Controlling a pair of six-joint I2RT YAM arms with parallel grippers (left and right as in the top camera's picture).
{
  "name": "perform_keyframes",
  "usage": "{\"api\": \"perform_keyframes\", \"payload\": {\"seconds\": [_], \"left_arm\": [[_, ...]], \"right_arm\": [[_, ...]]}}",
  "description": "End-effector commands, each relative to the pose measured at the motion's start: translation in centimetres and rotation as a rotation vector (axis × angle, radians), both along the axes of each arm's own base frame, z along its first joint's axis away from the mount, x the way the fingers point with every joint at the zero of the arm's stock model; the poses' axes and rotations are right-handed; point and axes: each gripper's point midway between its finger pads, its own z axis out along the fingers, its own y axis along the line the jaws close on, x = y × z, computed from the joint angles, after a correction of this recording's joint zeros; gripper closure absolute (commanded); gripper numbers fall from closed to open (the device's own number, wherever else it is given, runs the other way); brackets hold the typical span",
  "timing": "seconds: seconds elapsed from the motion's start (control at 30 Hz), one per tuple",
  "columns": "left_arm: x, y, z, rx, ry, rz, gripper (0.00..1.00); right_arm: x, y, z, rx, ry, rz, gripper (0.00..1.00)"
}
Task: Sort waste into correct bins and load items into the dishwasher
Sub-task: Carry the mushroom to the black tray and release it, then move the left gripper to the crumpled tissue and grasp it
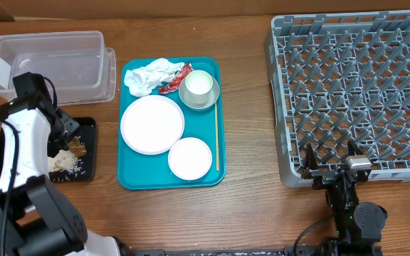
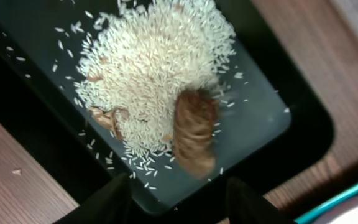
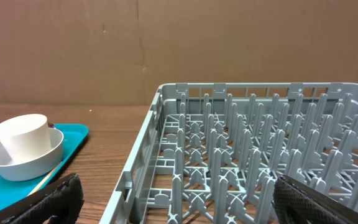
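Rice (image 2: 154,74) sits heaped in the black bin (image 2: 316,124), loose white grains scattered around it on the glossy floor. A brown, wrinkled scrap of food (image 2: 194,134) is dropping toward the heap's right edge. The left fingers (image 2: 114,202) hover right above it, spread apart with nothing between them and touching nothing.

Over on the right, the right fingers (image 3: 55,199) are splayed wide and empty too, up above the near wall of the grey plastic dish rack (image 3: 241,162) with its rows of upright pegs.

Between the two, the teal tray (image 1: 208,178) on the wooden tabletop (image 1: 251,206) carries two round white plates, a bowl (image 1: 208,98) with a cup (image 1: 198,84) in it, a crumpled napkin (image 1: 148,75) and a red wrapper (image 1: 175,80).
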Motion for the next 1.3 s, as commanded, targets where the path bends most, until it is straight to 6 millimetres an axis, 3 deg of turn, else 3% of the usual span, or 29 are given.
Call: {"api": "perform_keyframes", "payload": {"seconds": [0.0,0.17,0.27,0.43,0.57,0.67,0.93,1.1,1.2,1.27], "left_arm": [[0.0,0.5,0.0,0.023,0.012,-0.008,0.47],[-0.1,-0.1,0.4,-0.004,0.018,-0.030,0.47],[0.7,-2.0,1.3,-0.113,-0.028,-0.076,0.46],[4.8,-10.0,6.5,-0.501,-0.301,-0.329,0.46],[5.6,-16.9,10.5,-0.708,-0.446,-0.565,0.43],[4.0,-21.2,9.8,-0.694,-0.345,-0.713,0.41],[-0.3,-29.3,4.5,-0.471,-0.016,-0.945,0.39],[-0.1,-31.2,3.3,-0.268,0.011,-0.955,0.40],[1.9,-31.0,3.8,-0.179,-0.058,-0.928,0.44],[4.0,-29.7,4.3,-0.076,-0.119,-0.896,0.38]], "right_arm": [[0.0,0.1,-0.2,0.003,-0.002,0.002,0.00],[0.0,0.1,-0.2,0.003,-0.002,0.002,0.00],[0.0,0.1,-0.2,0.003,-0.002,0.002,0.00],[0.0,0.1,-0.2,0.003,-0.002,0.002,0.00],[0.0,0.1,-0.2,0.003,-0.002,0.002,0.00],[0.0,0.1,-0.2,0.003,-0.002,0.002,0.00],[0.0,0.1,-0.2,0.003,-0.002,0.002,0.00],[0.0,0.1,-0.2,0.003,-0.002,0.002,0.00],[0.0,0.1,-0.2,0.003,-0.002,0.002,0.00],[0.0,0.1,-0.2,0.003,-0.002,0.002,0.00]]}}
